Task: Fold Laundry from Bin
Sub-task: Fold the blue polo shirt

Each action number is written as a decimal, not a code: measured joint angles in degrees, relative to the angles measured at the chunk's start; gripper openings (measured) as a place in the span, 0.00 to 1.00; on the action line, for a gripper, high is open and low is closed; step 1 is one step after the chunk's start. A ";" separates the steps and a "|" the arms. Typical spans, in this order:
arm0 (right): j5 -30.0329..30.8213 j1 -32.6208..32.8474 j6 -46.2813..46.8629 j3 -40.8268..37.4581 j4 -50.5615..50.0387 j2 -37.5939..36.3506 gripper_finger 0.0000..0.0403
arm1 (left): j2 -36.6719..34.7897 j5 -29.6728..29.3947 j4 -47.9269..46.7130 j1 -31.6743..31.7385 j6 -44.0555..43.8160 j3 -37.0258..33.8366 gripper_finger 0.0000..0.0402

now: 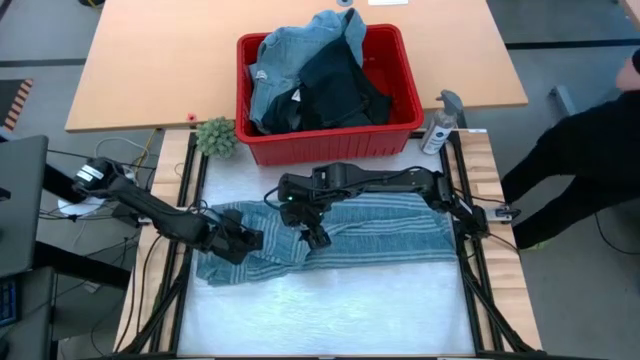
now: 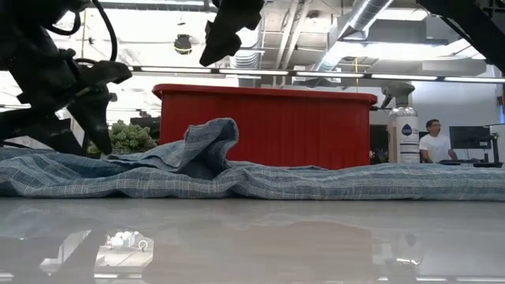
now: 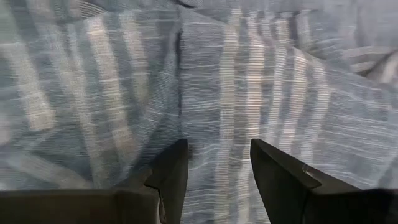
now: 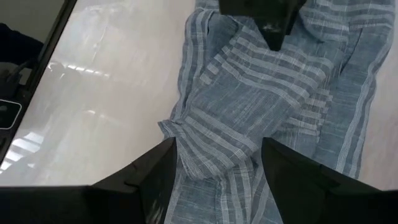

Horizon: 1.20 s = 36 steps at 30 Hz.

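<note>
The high view looks straight down from above, taking in the whole table (image 1: 330,300) with the red bin (image 1: 330,140) at its far edge, while the low view sits at tabletop level, staring level across at the same bin (image 2: 268,126) and the room behind. The left wrist camera is pressed in tight over the striped shirt (image 3: 249,81) (cloth fills its whole picture). The right wrist camera hangs higher over that same shirt (image 4: 261,106), which all four views share, and catches bare tabletop beside it.
</note>
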 joint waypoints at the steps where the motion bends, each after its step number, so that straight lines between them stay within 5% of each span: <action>1: -0.02 0.00 0.00 0.00 0.02 0.00 0.65 | 0.18 -0.03 0.54 0.00 0.00 0.00 0.40; 14: -0.36 0.19 0.04 -0.02 -0.16 0.00 0.64 | 0.18 1.46 0.01 0.00 -0.87 0.00 0.40; 26: -0.37 0.46 0.03 -0.02 -0.16 0.02 0.55 | 0.18 -0.56 -1.07 0.28 3.28 0.00 0.02; 36: -0.35 0.44 0.02 -0.04 -3.84 -2.70 0.40 | -1.61 -0.65 -1.46 0.28 2.95 0.00 0.00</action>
